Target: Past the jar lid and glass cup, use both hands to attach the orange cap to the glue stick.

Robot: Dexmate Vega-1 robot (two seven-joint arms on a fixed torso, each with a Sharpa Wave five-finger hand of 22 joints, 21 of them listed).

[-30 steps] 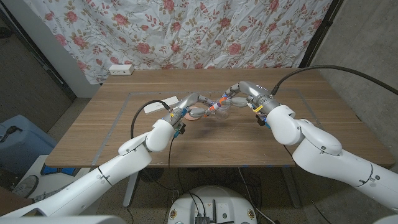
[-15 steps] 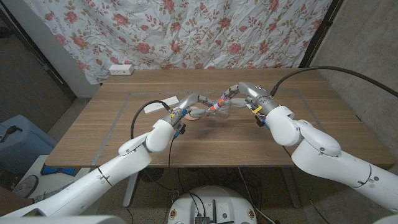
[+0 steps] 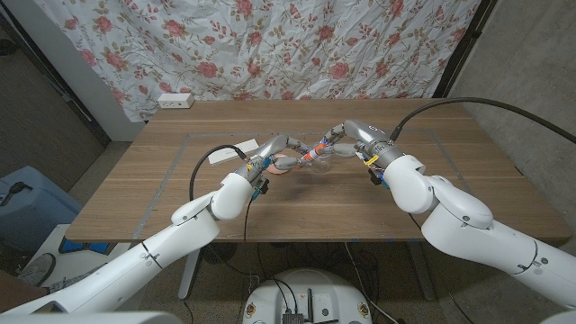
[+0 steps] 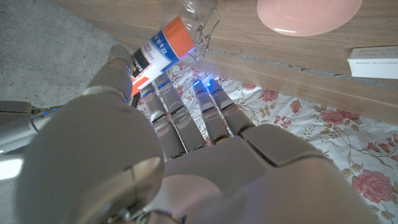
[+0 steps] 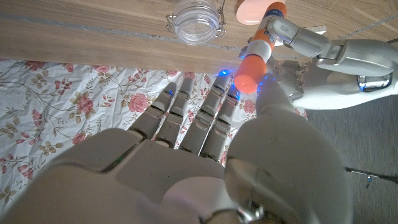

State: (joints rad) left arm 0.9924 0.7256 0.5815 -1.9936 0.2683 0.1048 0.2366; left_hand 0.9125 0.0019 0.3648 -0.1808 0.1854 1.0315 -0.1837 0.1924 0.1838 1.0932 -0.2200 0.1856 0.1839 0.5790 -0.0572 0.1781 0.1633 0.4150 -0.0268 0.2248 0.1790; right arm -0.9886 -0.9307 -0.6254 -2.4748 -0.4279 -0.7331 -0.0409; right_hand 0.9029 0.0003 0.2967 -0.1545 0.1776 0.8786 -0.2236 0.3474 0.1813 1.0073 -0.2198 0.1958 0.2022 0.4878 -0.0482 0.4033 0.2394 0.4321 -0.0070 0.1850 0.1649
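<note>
Left hand (image 3: 277, 150): raised over mid-table, pinching the glue stick (image 4: 158, 53) by its body.
Right hand (image 3: 346, 139): opposite, fingers pinching the orange cap (image 5: 250, 70), other fingers straight.
Cap and stick: cap sits at the stick's end, held between both hands above the wood.
Glass cup (image 5: 193, 20): on the table (image 3: 162, 189) beneath them.
Jar lid (image 4: 308, 9): pink, flat on the table nearby.

Both arms stretched forward over the worktop, left hand (image 3: 277, 153) and right hand (image 3: 342, 139) raised close together at mid-table, fingers (image 5: 271, 99) curled in, each pinching, fingertips nearly meeting.
</note>
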